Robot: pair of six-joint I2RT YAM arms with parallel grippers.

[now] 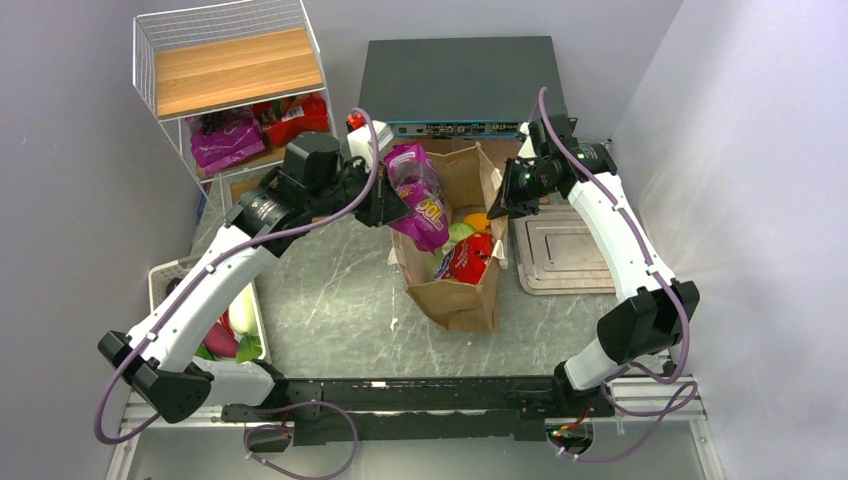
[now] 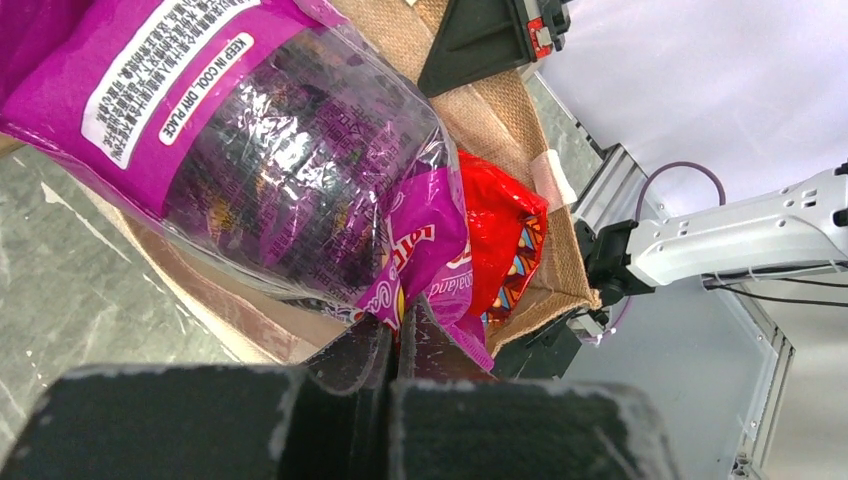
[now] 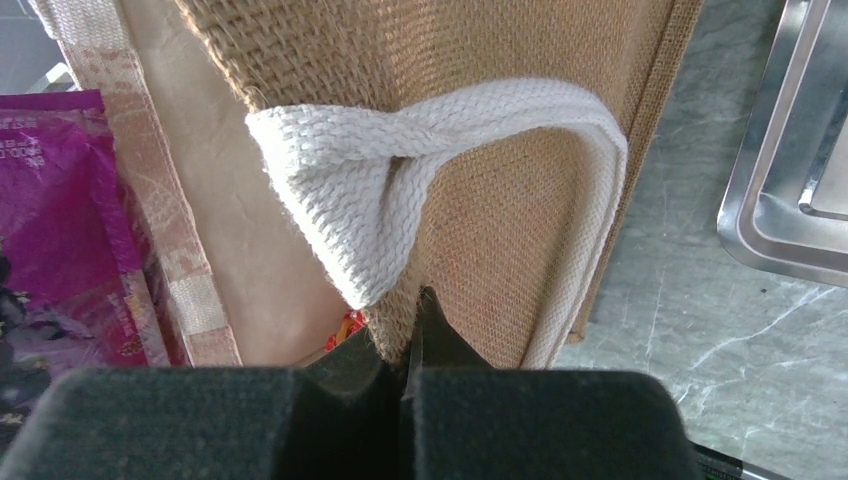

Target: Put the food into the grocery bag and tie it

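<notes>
Grocery bag (image 3: 500, 80): wrist view alone shows right hand (image 3: 405, 325) pinching wall.

The table (image 1: 330, 290) has a grey-green marbled top. Near its middle stands the tan grocery bag (image 1: 465, 300), its mouth open. Just right of the bag lies a flat metal tray (image 1: 565, 250). At the back sits a dark grey box (image 1: 455, 75), and in the back-left corner a white wire rack (image 1: 235, 70) (a wooden shelf inside it). A white slatted basket (image 1: 160, 272) rests along the left edge.
</notes>
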